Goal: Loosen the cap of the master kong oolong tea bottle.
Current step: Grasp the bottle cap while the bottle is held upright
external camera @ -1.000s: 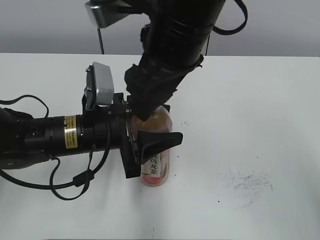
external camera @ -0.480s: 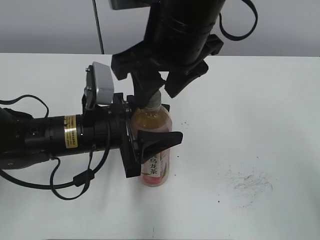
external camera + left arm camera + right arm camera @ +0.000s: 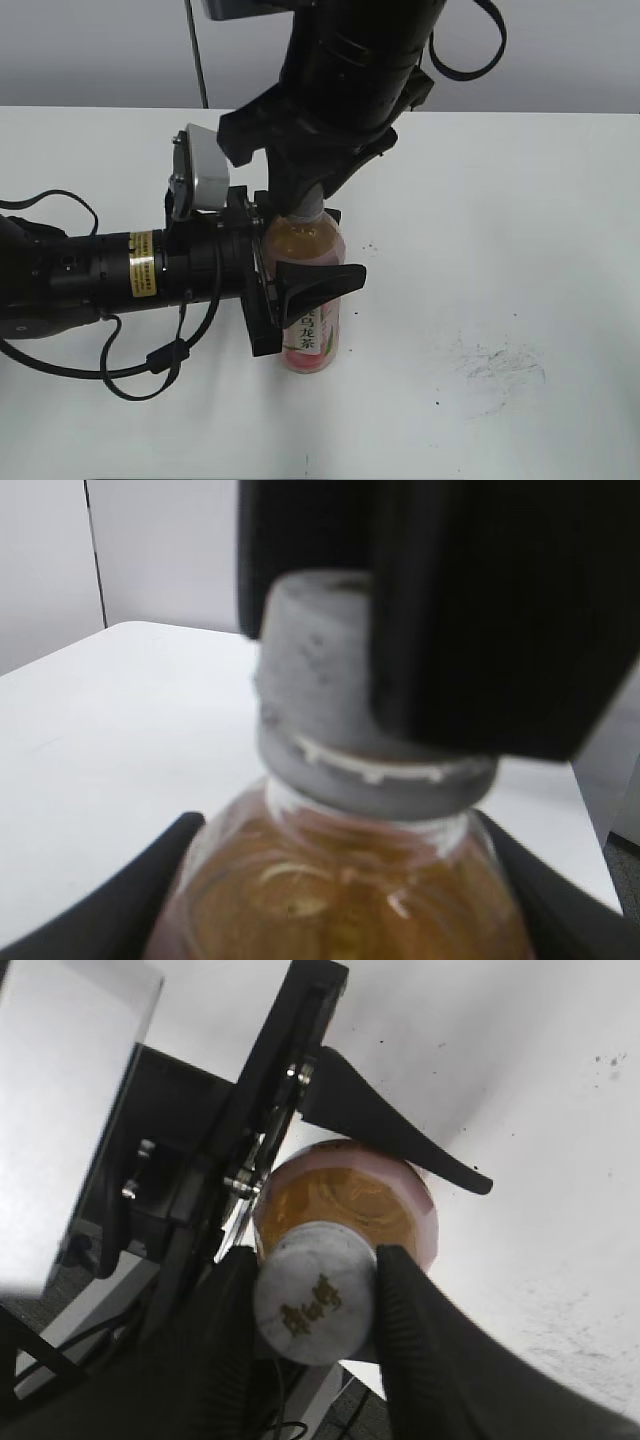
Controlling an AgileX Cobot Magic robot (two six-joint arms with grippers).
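The master kong oolong tea bottle stands upright on the white table, amber tea showing above its pink label. My left gripper reaches in from the left and is shut on the bottle's upper body; its dark fingertips flank the shoulders in the left wrist view. My right gripper comes down from above, its two ribbed fingers pressed against opposite sides of the grey-white cap. In the left wrist view the cap is partly hidden behind a black right finger. The exterior view barely shows the cap.
The white table carries dark scuff marks to the right of the bottle. The left arm's black cable loops on the table at the front left. A thin dark pole rises at the back.
The right gripper has turned above the bottle and its jaws have closed in onto the cap. The left arm and the bottle have stayed still.
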